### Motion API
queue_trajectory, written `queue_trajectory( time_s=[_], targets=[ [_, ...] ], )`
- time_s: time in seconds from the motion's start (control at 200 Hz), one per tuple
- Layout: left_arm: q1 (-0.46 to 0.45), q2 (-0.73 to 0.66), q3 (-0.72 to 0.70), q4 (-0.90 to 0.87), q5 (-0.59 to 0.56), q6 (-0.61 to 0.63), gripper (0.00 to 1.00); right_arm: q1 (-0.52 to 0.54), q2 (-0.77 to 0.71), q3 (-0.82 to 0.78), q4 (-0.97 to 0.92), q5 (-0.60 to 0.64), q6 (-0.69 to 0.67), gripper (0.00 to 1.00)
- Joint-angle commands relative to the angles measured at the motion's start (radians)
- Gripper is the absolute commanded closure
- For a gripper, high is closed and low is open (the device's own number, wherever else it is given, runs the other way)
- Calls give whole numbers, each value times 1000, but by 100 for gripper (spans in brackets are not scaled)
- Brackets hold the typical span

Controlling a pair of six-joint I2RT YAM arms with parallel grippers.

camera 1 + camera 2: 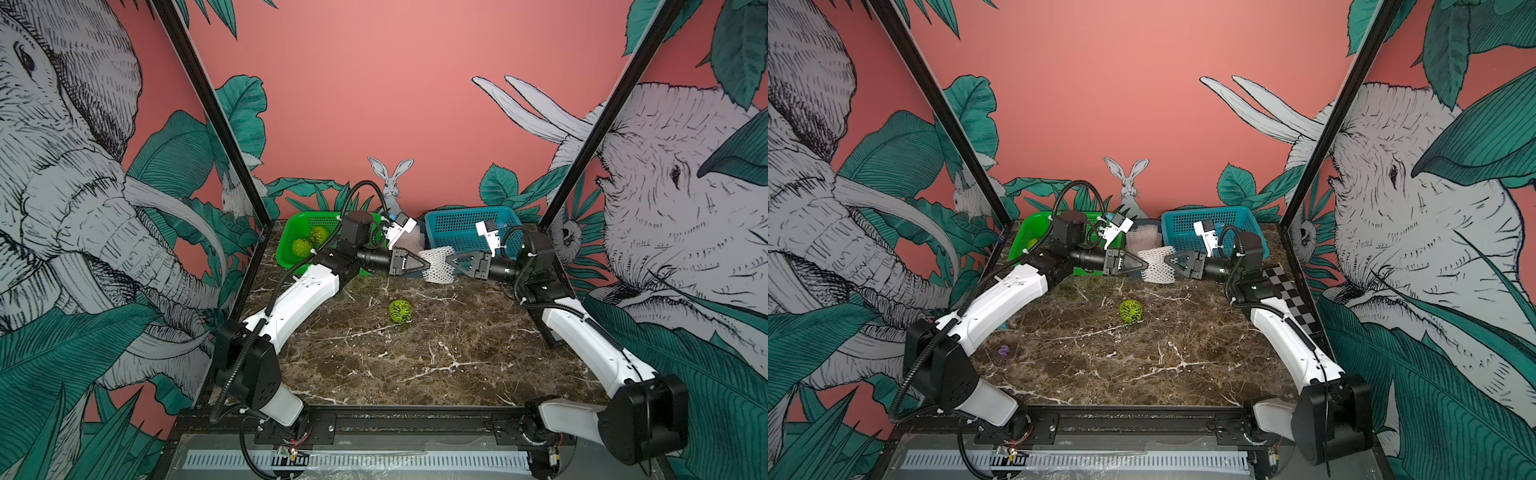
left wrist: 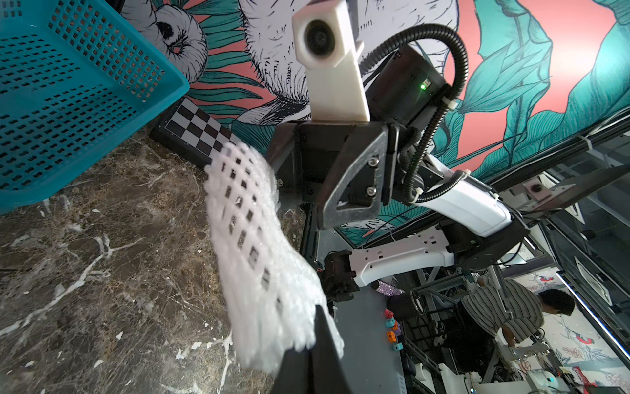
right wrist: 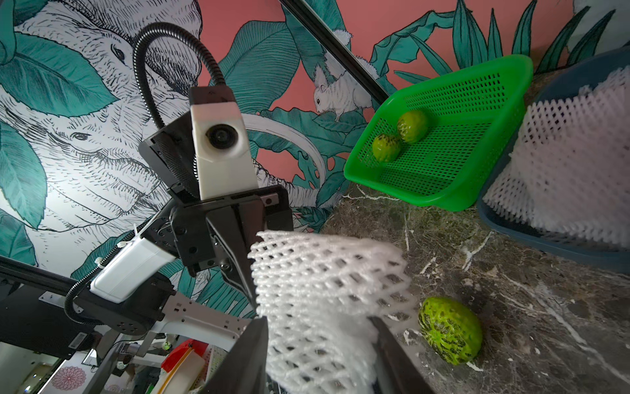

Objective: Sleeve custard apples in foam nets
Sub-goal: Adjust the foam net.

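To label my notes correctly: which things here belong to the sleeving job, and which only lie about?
Job: held foam net; spare foam nets; custard apples, one on the table, two in the green basket; blue basket, perhaps.
Lying about: checkerboard; small purple piece.

Pink jungle-mural walls (image 1: 374, 104); brown marble tabletop (image 1: 415, 357).

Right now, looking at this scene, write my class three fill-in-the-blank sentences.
The left gripper has its jaws shut on a white ____.
One custard apple lies loose on the ____.
Two custard apples sit in the ____ basket.
Missing words: foam net; table; green.
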Motion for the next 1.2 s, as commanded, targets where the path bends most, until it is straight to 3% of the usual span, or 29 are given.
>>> queue_trajectory(
  time_s=[0.0,0.085,0.28,0.34,0.39,0.445,0.55,0.79,1.045,1.195],
  targets=[
    [-6,-43,-14,53,47,-1,100,6,-12,-16,128,-23,36,52],
    [-6,-46,-20,58,46,-3,100,6,-3,-30,198,-43,84,58],
    [-5,-43,-25,47,28,5,100,2,-7,-50,248,-39,112,91],
    [-2,-45,-24,36,5,10,100,-2,-13,-46,212,-22,90,95],
    [0,-47,-23,26,-15,13,84,-4,-19,-44,195,-8,80,98],
    [5,-52,-27,19,-42,11,68,-7,-27,-39,165,12,67,99],
    [9,-68,-40,21,-88,2,57,-9,-48,-25,98,57,32,100],
    [9,-74,-85,79,-143,-54,52,-1,-76,-25,108,103,63,100],
    [8,-58,-84,127,-164,-96,58,21,-79,-30,80,126,49,100],
    [7,-38,-77,147,-168,-109,53,29,-70,-41,148,96,93,100]
  ],
)
